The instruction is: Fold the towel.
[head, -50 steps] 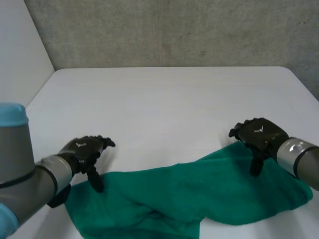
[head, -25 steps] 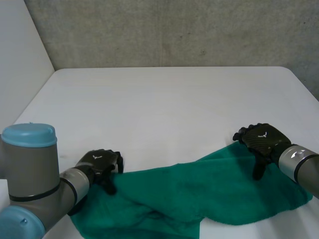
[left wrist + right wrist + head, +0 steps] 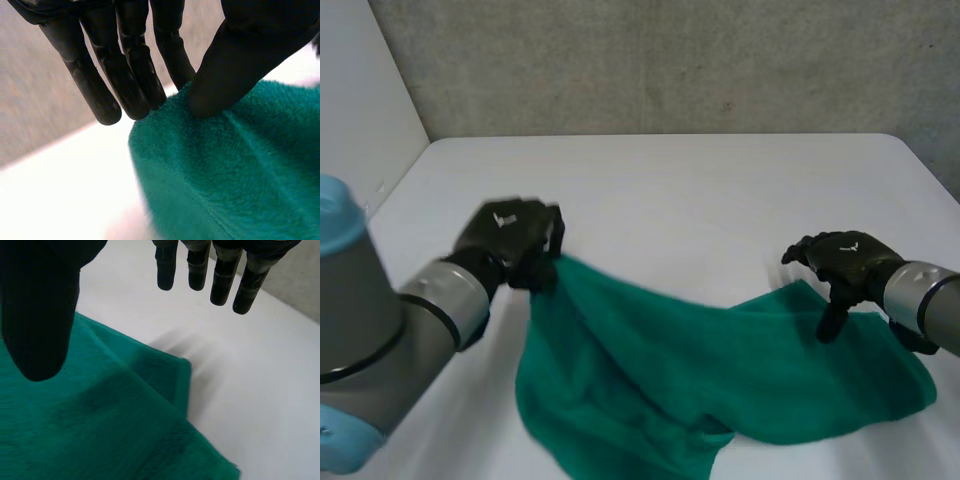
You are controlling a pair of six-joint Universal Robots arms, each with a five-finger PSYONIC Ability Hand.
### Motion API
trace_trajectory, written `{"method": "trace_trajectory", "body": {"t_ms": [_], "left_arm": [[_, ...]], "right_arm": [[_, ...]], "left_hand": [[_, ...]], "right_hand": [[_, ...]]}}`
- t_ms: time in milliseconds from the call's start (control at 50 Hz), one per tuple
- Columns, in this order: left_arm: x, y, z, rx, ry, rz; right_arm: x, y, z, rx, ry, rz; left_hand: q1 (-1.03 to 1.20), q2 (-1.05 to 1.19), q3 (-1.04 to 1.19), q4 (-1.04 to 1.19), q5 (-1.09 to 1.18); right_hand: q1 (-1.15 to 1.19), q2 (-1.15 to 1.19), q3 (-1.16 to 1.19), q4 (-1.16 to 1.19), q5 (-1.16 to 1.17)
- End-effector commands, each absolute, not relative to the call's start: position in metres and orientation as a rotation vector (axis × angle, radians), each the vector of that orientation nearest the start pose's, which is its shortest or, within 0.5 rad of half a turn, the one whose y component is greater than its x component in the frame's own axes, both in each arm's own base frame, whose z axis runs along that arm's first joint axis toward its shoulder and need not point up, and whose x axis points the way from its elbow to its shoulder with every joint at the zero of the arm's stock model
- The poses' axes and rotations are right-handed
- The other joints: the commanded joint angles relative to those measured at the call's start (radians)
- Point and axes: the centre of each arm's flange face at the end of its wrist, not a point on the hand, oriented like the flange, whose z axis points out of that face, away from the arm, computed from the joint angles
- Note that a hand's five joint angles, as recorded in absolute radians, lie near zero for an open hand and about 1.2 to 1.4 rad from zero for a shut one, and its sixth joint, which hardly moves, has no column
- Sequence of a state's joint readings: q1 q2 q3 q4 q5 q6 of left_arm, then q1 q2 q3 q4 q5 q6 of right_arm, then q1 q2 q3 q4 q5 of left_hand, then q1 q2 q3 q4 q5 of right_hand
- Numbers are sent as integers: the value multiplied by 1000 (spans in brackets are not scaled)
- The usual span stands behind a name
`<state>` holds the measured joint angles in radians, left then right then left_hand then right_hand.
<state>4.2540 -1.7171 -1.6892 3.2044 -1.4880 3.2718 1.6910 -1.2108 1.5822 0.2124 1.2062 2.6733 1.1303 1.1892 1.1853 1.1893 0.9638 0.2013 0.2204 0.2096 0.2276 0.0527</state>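
Observation:
A green towel lies crumpled along the table's front, and its left corner is raised off the surface. My left hand holds that corner up, shut on it. In the left wrist view the thumb pinches the towel's edge against the fingers. My right hand is open at the towel's far right corner, fingers spread. In the right wrist view its thumb hangs over the towel, and its fingers reach past the corner above bare table.
The white table stretches bare behind the towel up to a grey wall. The table's left edge runs beside my left arm. The towel's front folds reach close to the table's near edge.
My left hand has shut on the towel's left corner and lifted it up and away from the front edge, dragging the cloth with it. My right hand has stayed in place, open.

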Motion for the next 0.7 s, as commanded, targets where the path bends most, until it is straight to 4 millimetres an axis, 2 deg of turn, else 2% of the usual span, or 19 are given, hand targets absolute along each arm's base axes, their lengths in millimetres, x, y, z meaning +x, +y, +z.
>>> {"method": "trace_trajectory", "body": {"t_ms": [20, 180, 240, 260, 280, 300, 320, 340, 360, 400, 420, 460, 480, 500, 520, 580, 600, 660, 700], "left_arm": [[-256, -204, 291, 823, 2333, -2383], [-253, -195, 313, 803, 2236, -2494], [-255, -198, 316, 800, 2217, -2516], [-256, -199, 317, 801, 2213, -2520], [-256, -199, 318, 799, 2206, -2528], [-258, -203, 319, 798, 2187, -2547], [-260, -207, 320, 792, 2174, -2559], [-262, -211, 321, 789, 2161, -2572], [-269, -228, 326, 770, 2110, -2620], [-275, -240, 336, 758, 2044, -2669], [-277, -246, 341, 746, 2013, -2689], [-282, -264, 365, 715, 1875, -2761], [-282, -264, 365, 715, 1875, -2761], [-285, -272, 383, 698, 1769, -2809], [-286, -281, 415, 633, 1571, -2877], [-281, -286, 447, 503, 1350, -2941], [-279, -286, 461, 425, 1227, -2973], [-276, -285, 476, 333, 1038, -3029], [-276, -287, 471, 326, 1021, -3033]], "right_arm": [[220, -292, 181, -885, 2327, -1181], [258, -294, 158, -912, 2268, -1080], [268, -300, 152, -882, 2255, -1066], [271, -306, 155, -871, 2239, -1091], [273, -310, 158, -862, 2228, -1115], [274, -315, 163, -846, 2216, -1139], [276, -321, 171, -832, 2194, -1182], [279, -336, 191, -790, 2143, -1281], [280, -342, 200, -777, 2119, -1329], [281, -348, 210, -765, 2093, -1378], [282, -355, 223, -751, 2057, -1442], [282, -377, 293, -681, 1873, -1770], [282, -377, 293, -680, 1872, -1771], [281, -380, 311, -660, 1823, -1853], [274, -378, 372, -587, 1634, -2120], [259, -366, 430, -507, 1395, -2366], [258, -361, 439, -505, 1345, -2403], [254, -350, 454, -505, 1261, -2455], [254, -345, 452, -515, 1265, -2447]], "left_hand": [[266, 207, 211, 207, 258], [266, 207, 211, 207, 258], [266, 207, 211, 207, 258], [266, 207, 211, 207, 258], [266, 207, 211, 207, 258], [266, 207, 211, 207, 258], [266, 207, 211, 207, 258], [266, 207, 211, 207, 258], [266, 207, 211, 207, 258], [266, 207, 211, 207, 258], [266, 207, 211, 207, 258], [266, 207, 211, 207, 258], [266, 207, 211, 207, 258], [266, 207, 211, 207, 258], [266, 207, 211, 207, 258], [266, 207, 211, 207, 258], [266, 207, 211, 207, 258], [266, 207, 211, 207, 258], [266, 207, 211, 207, 258]], "right_hand": [[-22, -41, -31, -49, -48], [33, 14, 25, 7, 7], [536, 517, 528, 510, 510], [1030, 1010, 1021, 1003, 1004], [1193, 1174, 1185, 1167, 1167], [1195, 1176, 1187, 1169, 1169], [1195, 1176, 1187, 1169, 1169], [1195, 1176, 1187, 1169, 1169], [1195, 1176, 1187, 1169, 1169], [1195, 1176, 1187, 1169, 1169], [1195, 1176, 1187, 1169, 1169], [1195, 1176, 1187, 1169, 1169], [1195, 1176, 1187, 1169, 1169], [1195, 1176, 1187, 1169, 1169], [1195, 1176, 1187, 1169, 1169], [1195, 1176, 1187, 1169, 1169], [1195, 1176, 1187, 1169, 1169], [1195, 1176, 1187, 1169, 1169], [1195, 1176, 1187, 1169, 1169]]}}
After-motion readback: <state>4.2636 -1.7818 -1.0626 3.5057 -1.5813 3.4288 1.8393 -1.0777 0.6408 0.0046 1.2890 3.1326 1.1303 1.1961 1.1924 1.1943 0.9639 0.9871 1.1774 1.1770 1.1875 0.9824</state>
